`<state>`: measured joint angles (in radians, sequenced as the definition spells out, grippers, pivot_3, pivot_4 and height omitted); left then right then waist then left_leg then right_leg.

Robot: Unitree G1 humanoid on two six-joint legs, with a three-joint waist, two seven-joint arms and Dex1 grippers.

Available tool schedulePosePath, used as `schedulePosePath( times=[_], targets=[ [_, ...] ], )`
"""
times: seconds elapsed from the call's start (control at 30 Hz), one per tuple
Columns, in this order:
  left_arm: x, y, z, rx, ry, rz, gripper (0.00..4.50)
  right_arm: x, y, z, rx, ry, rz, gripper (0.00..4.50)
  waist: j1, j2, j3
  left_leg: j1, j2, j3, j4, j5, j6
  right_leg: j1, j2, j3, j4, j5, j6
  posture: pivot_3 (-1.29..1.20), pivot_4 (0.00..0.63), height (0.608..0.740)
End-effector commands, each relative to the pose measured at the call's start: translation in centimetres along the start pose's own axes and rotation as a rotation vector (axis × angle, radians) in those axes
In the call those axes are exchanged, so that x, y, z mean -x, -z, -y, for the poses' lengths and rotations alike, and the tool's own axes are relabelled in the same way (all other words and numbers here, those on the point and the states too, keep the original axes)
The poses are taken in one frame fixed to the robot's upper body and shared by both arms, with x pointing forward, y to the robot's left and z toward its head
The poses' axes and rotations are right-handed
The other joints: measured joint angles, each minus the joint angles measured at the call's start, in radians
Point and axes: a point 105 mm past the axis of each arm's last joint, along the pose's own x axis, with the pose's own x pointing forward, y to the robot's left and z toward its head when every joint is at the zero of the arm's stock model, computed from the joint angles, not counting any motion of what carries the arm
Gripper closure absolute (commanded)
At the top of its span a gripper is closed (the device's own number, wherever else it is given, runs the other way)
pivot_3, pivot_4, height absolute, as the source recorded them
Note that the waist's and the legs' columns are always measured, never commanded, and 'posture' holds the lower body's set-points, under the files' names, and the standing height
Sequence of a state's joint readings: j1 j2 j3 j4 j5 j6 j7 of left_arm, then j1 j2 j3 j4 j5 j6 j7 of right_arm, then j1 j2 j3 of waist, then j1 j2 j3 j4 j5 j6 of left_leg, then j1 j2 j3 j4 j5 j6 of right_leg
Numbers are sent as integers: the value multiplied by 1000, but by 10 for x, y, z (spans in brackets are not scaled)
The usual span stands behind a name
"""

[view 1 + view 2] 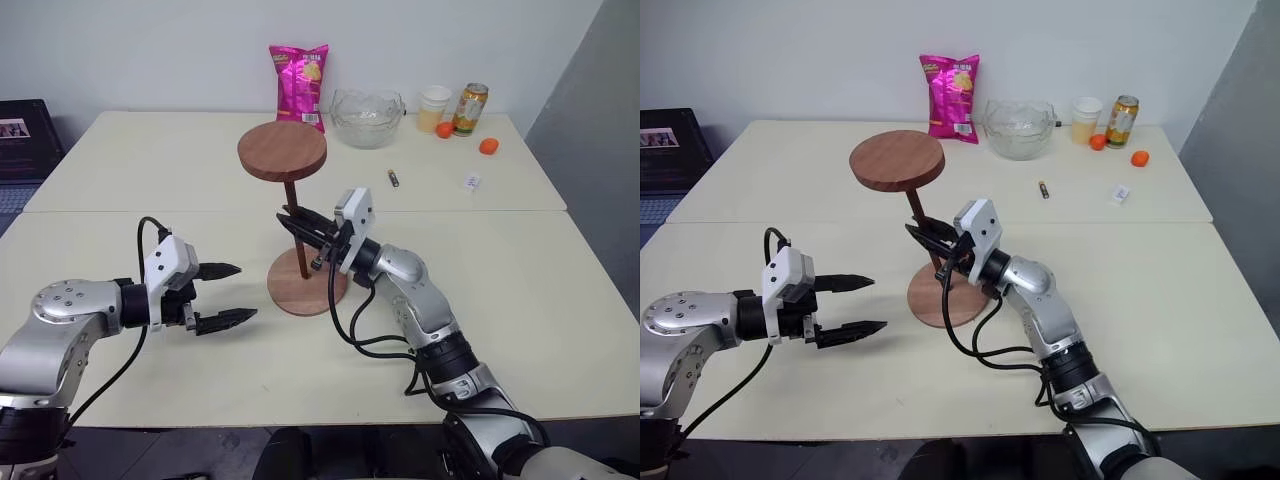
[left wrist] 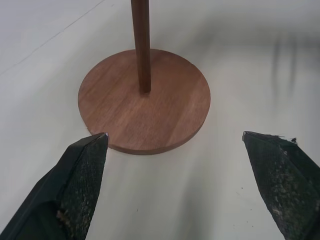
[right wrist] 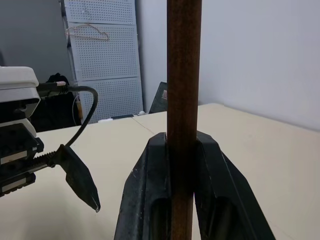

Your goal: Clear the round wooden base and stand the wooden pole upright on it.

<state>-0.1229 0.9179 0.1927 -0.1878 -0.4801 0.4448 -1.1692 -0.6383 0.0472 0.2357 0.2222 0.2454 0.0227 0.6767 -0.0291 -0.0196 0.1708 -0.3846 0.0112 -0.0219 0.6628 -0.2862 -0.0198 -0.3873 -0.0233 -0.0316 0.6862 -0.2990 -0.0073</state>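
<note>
Now keep your right gripper [image 1: 296,222] clamped on the pole [image 1: 296,228] at frame centre, its foot already at the base's [image 1: 307,288] middle hole, and settle it plumb before letting go, while your left gripper [image 1: 227,294] waits open at lower left.
</note>
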Motion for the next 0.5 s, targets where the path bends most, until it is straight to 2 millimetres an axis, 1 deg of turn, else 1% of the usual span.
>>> schedulePosePath(
  times=[0.03, 0.5],
  targets=[
    [4, -5, 0, -41, -3, -8, 0, -3, -13, 0, 28, -3, 63, 4249, 0, 0, 0, 0, 0, 0, 0, 0, 0, 0, 0, 0, 0, 0, 0, 0, 150, 740],
    [2, -6, -2, -46, 1, -5, 0, 4, 0, 3, 33, 3, 19, 4249, 0, 0, 0, 0, 0, 0, 0, 0, 0, 0, 0, 0, 0, 0, 0, 0, 150, 740]
  ],
)
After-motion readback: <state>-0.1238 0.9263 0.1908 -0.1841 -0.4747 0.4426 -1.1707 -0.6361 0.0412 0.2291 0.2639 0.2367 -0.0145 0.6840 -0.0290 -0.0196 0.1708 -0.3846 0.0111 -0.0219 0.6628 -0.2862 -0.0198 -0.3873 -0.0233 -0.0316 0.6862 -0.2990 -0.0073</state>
